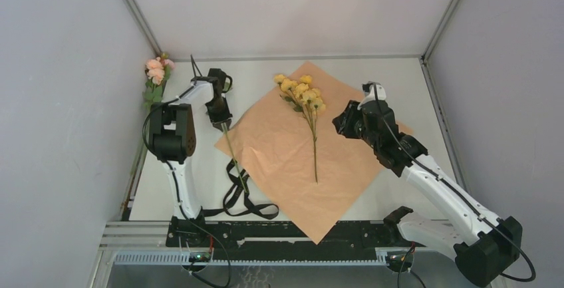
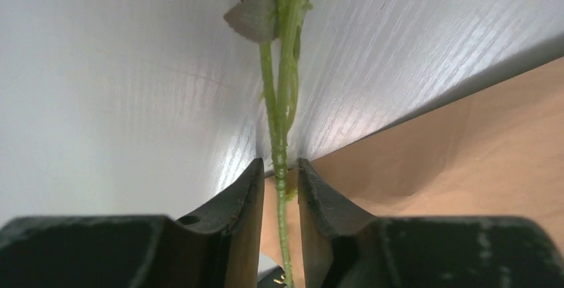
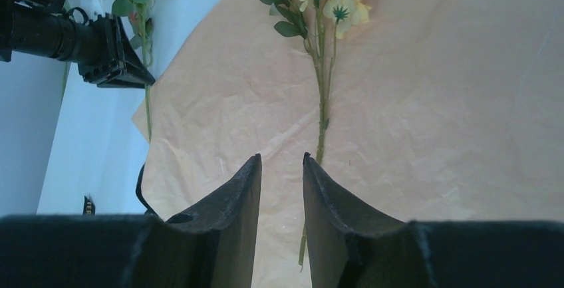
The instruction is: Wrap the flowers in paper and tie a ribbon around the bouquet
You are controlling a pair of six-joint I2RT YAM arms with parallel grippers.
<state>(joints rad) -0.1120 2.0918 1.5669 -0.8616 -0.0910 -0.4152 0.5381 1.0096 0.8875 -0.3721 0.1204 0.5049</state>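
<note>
Both narrowly parted, left end effector [image 2: 281,163] straddles thin green stem [image 2: 279,147], right end effector [image 3: 282,160] overhangs crinkled paper [image 3: 439,135].

My arms and pincers: white shells, black joints.
Left arm [image 1: 191,94] and right arm [image 1: 439,185] have white links, black joint housings and thin black cables [image 1: 533,267]; left gripper [image 2: 281,168] and right gripper [image 3: 282,161] have matte black tapered fingers.

No word, brand or number can be read in any view. A small dark mark [image 3: 88,203] at the left of the right wrist view may carry yellowish lettering, but it is too blurred to read.
</note>
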